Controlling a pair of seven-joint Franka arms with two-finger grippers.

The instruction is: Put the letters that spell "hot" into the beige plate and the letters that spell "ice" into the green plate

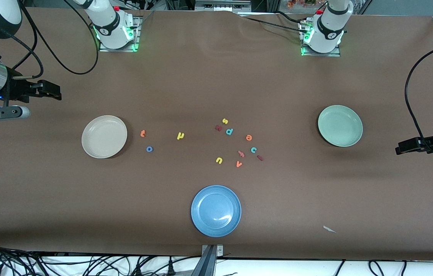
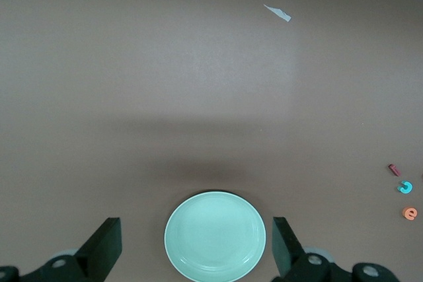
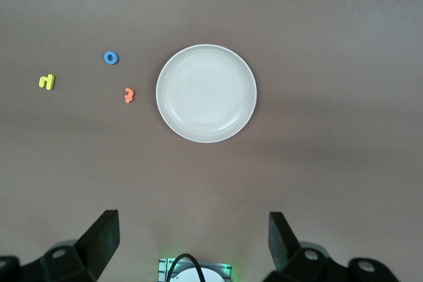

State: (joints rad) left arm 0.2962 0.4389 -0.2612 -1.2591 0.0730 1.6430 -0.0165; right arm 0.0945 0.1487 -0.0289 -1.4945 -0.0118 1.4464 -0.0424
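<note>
The beige plate [image 1: 104, 136] [image 3: 206, 94] lies empty toward the right arm's end. Beside it lie the orange t [image 1: 143, 133] [image 3: 129, 95], blue o [image 1: 149, 149] [image 3: 111, 57] and yellow h [image 1: 180, 135] [image 3: 46, 82]. The green plate [image 1: 340, 125] [image 2: 215, 236] lies empty toward the left arm's end. The orange e [image 1: 249, 137] [image 2: 410, 213], teal c [image 1: 253, 150] [image 2: 405, 187] and dark red i [image 1: 260, 157] [image 2: 394, 169] lie in the middle cluster. My right gripper [image 1: 57, 94] [image 3: 193, 226] and left gripper [image 1: 398, 148] [image 2: 195, 229] hang open and empty, high at their table ends.
A blue plate [image 1: 216, 210] lies empty near the front edge. Other letters share the cluster: yellow s [image 1: 225, 121], teal p [image 1: 229, 131], yellow u [image 1: 219, 160], orange v [image 1: 238, 164] and two reddish ones. A paper scrap [image 1: 329, 229] [image 2: 277, 12] lies near the front.
</note>
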